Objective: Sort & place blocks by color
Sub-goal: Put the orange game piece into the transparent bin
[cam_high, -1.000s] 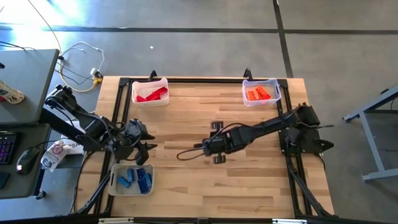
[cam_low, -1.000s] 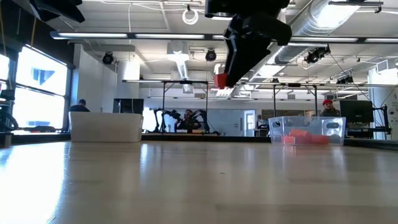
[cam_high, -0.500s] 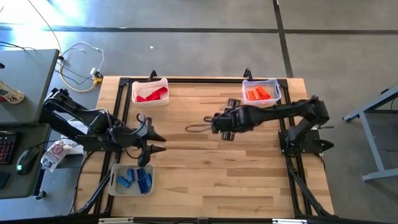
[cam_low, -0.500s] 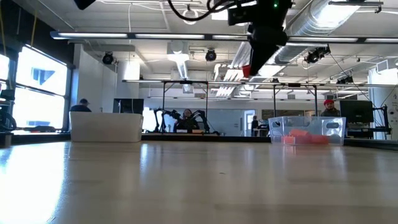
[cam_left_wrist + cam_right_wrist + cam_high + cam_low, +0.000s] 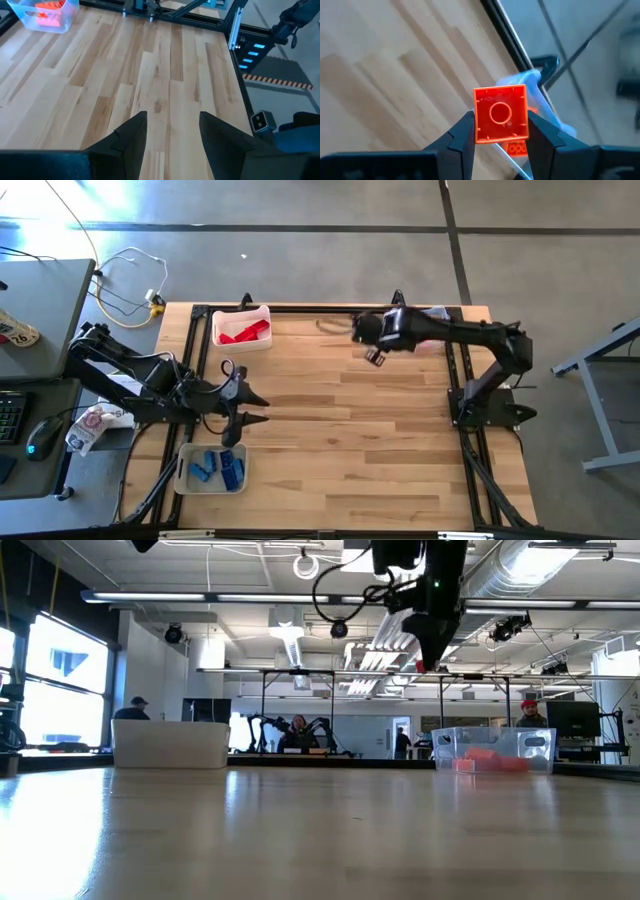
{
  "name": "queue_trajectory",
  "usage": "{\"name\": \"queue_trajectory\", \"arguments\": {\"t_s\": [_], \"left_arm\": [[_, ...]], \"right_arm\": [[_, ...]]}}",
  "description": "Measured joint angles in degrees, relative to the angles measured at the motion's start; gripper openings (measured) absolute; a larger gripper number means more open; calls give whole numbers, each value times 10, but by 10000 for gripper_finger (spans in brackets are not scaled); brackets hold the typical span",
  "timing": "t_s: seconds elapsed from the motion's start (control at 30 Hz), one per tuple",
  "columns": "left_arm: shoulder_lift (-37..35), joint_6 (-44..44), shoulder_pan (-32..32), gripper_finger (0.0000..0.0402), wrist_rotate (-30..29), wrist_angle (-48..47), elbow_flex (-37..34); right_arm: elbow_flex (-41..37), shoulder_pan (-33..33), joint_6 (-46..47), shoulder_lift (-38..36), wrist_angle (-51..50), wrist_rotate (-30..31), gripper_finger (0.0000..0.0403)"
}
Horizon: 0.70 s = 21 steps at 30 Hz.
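One orange block (image 5: 501,114) in transit; remaining stock looks already binned, as I read it.

Near edge, my left: tray of blue blocks (image 5: 218,468), several pieces, lying loose inside the whitish tray (image 5: 183,465).

Just beyond it: left gripper (image 5: 248,406), fingers spread with nothing between them, waiting over bare table (image 5: 340,440) beside the blue tray.

Far edge, left corner: tray of red blocks (image 5: 246,332).

Far edge, right corner: right gripper (image 5: 372,338), raised well above the tabletop, fingers pinching the orange block by two opposite sides, hollow underside facing its wrist camera. Just beside and beneath it sits the clear tray (image 5: 536,92) with orange blocks (image 5: 517,148) inside; from above the arm covers most of that tray.

Step in hand, my judgement: carrying the last loose piece to its colour bin; no other block shows on the tabletop.

Next move calls for: centring the block over the tray opening, lowering slightly, then parting the fingers so it drops inside the rim.
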Motion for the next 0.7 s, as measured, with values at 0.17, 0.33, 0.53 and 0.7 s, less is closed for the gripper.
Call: {"name": "queue_trajectory", "arguments": {"t_s": [0.17, 0.33, 0.53, 0.7], "left_arm": [[0, 9, 0, 168, 1, 1, 0], [0, 15, 0, 168, 2, 1, 0], [0, 15, 0, 168, 2, 1, 0], [0, 22, 0, 168, 2, 1, 0]], "right_arm": [[0, -83, 2, -1, -1, -53, 111], [0, -157, 13, -1, -2, -88, 111], [0, -232, 14, 4, -2, -142, 111], [0, -280, 14, 22, -3, -191, 111]]}}
